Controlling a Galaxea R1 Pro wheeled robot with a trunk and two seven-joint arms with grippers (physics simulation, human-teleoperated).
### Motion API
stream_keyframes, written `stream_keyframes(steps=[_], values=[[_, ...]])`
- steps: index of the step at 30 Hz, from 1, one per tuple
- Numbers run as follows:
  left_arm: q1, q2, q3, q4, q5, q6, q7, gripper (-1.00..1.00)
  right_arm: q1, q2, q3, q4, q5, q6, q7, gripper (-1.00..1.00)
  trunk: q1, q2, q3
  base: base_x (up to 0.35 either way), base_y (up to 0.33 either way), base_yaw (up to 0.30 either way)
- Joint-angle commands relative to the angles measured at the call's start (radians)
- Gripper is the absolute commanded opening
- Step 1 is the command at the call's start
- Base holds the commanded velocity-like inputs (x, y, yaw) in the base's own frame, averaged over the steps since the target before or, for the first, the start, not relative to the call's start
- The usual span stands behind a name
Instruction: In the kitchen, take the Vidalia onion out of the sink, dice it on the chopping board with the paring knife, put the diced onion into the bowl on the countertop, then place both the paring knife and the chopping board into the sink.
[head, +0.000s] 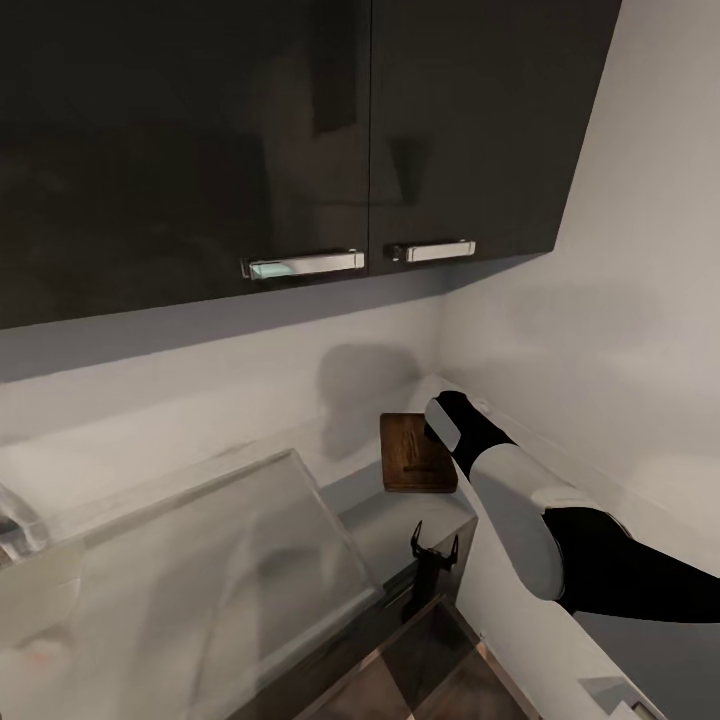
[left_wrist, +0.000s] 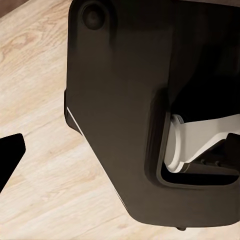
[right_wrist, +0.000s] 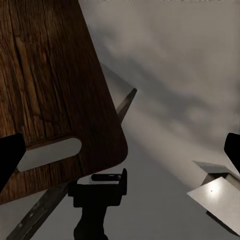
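Where the grey surface runs into the corner of the room, the board is laid flat, close to both walls. Its dark wood grain and oblong slot are shown in the right wrist view.

Right arm: extended from the lower right of the head view, its dark end held over the board's far right corner. The right gripper is spread wide, one black fingertip being seen at each side of the wrist view. Nothing is held between them. The slotted end of the board lies below the gap.

Sink: a pale steel basin, set into the surface to the left of the board and well apart from it. Its inside is blurred and cannot be read.

Forked black object: stood upright near the front edge of the surface, between sink and arm. It is also seen just beside the board's slotted end. What it is cannot be told.

Wall cabinets: dark and glossy, fitted with two chrome handles, hung above the surface.

Left gripper: one black fingertip is seen over a light wooden floor, beside the robot's dark base. Whether it is spread or closed cannot be told.
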Motion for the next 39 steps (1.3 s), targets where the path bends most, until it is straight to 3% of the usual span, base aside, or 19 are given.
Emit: stream_keyframes(steps=[1,39], values=[[0.0,0.0,0.0,-0.001,0.007,-0.001,0.0,1.0,-0.001,0.001,-0.004,-0.002,-0.003,0.003,-0.005,1.0,0.001,-0.002,-0.002,0.002,0.0,0.0],[0.0,0.0,0.0,0.011,0.007,-0.001,-0.001,1.0,-0.001,0.001,-0.003,0.001,-0.005,0.003,-0.005,1.0,0.001,-0.002,-0.002,0.0,-0.021,0.0]])
